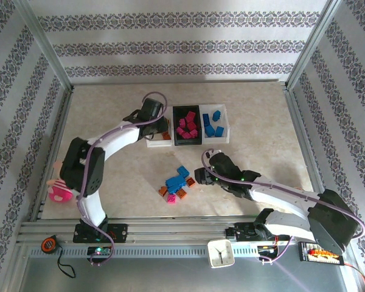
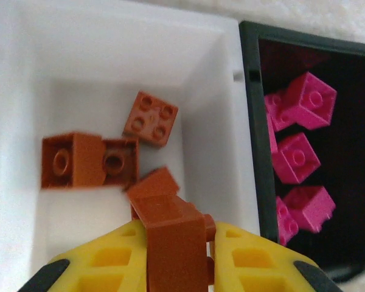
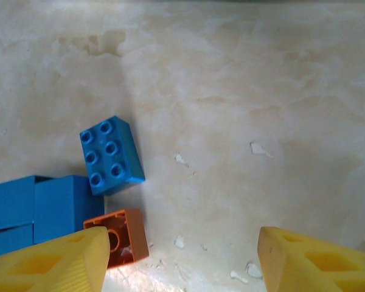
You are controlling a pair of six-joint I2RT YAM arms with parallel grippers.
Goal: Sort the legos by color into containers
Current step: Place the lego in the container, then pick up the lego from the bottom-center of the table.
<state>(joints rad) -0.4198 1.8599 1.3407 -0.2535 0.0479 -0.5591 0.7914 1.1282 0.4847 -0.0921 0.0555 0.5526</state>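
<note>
Sorting under way on a pale marbled table (image 1: 261,121). At the far side, three containers (image 1: 187,145) joined in a row: pink legos (image 2: 298,158) in the black middle bin (image 2: 250,121), blue legos (image 1: 212,121) in the right white bin (image 1: 227,125), orange-brown legos (image 2: 88,159) in the left white bin (image 2: 109,55). Near mid-table, a loose pile (image 1: 176,182) of blue, orange-brown and pink pieces, not yet sorted. Over the left white bin, the left gripper (image 2: 176,258), clamped tight on one orange-brown brick (image 2: 173,234), just above those already inside. Beside the pile, the right gripper (image 3: 182,243), jaws partly spread and empty, with a blue brick (image 3: 111,155) ahead and a loose orange-brown brick (image 3: 125,234) just beside one fingertip. Step in hand, by the look of it: the drop into the matching bin. Calls next for parting the left jaws squarely over the white bin, clear of the black rim, then a lift away; on the right, for a shift onto a single brick before closing.
</note>
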